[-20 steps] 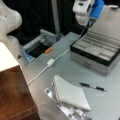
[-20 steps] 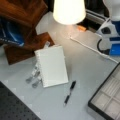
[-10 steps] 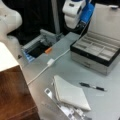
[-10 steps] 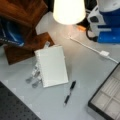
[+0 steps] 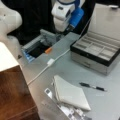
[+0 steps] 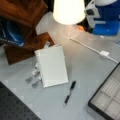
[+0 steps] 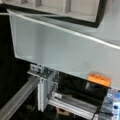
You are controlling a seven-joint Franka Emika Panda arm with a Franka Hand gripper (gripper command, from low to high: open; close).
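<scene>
My gripper [image 5: 62, 30] hangs from the white and blue arm at a front view's top. It is above the table's far edge, where an aluminium frame [image 5: 37, 45] borders a dark opening. The thing nearest to it is the open grey compartment box; a small orange piece [image 5: 48, 50] lies at that edge, also seen in the wrist view as the orange piece [image 7: 99, 79]. No fingers show in the wrist view. The arm's blue and white body [image 6: 102, 17] fills a front view's top right.
An open grey compartment box [image 5: 100, 50] stands to the right. A white cable with an adapter [image 5: 50, 61] crosses the table. A white notebook [image 6: 52, 65], a black pen [image 6: 70, 92] and metal clips [image 6: 33, 78] lie nearer. A wooden block [image 5: 15, 95] and a lamp shade [image 6: 68, 10] stand close by.
The arm has moved left and a little lower, from over the box's back toward the table's far edge. Nothing on the table has shifted.
</scene>
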